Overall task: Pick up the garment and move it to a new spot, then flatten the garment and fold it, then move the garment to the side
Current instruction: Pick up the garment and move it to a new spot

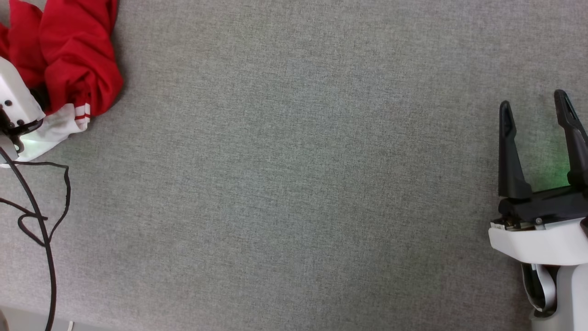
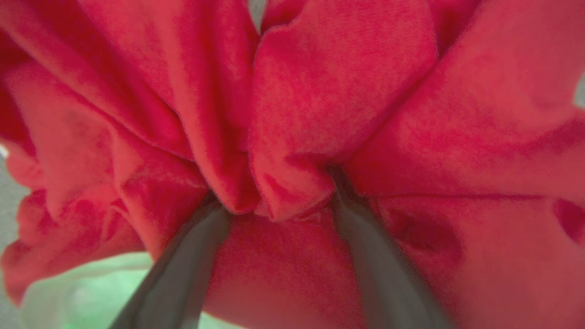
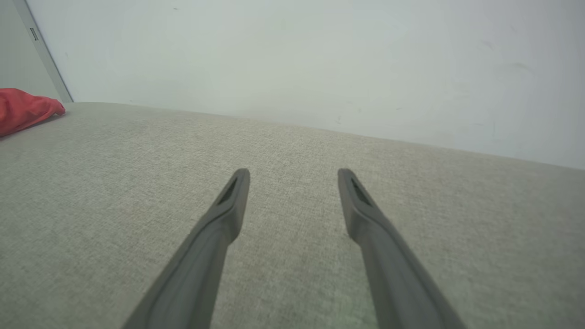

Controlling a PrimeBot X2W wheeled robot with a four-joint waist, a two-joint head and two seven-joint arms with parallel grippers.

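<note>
The grey cloth-covered table [image 1: 294,184] took up nearly the whole head view and lay bare across its middle, which looked like the room needed for spreading and folding. The garment [image 1: 69,55] sat crumpled in a heap in the upper left corner of that view, red folds on top and a white sleeve with red stripe trim spilling out below; it showed as a small red lump at the far left edge of the right wrist view [image 3: 27,109]. The right gripper [image 1: 533,101] hung over bare table at the right edge, well apart from the heap, probably parked out of the way; its jaws stood wide open and held nothing. The left gripper [image 2: 276,192] was pushed into the heap, seemingly placed for the first pick-up: its jaws were spread wide, with a bunch of red cloth between the two fingers [image 2: 183,274] and not pinched. A black cable [image 1: 41,216] looped across the lower left.
</note>
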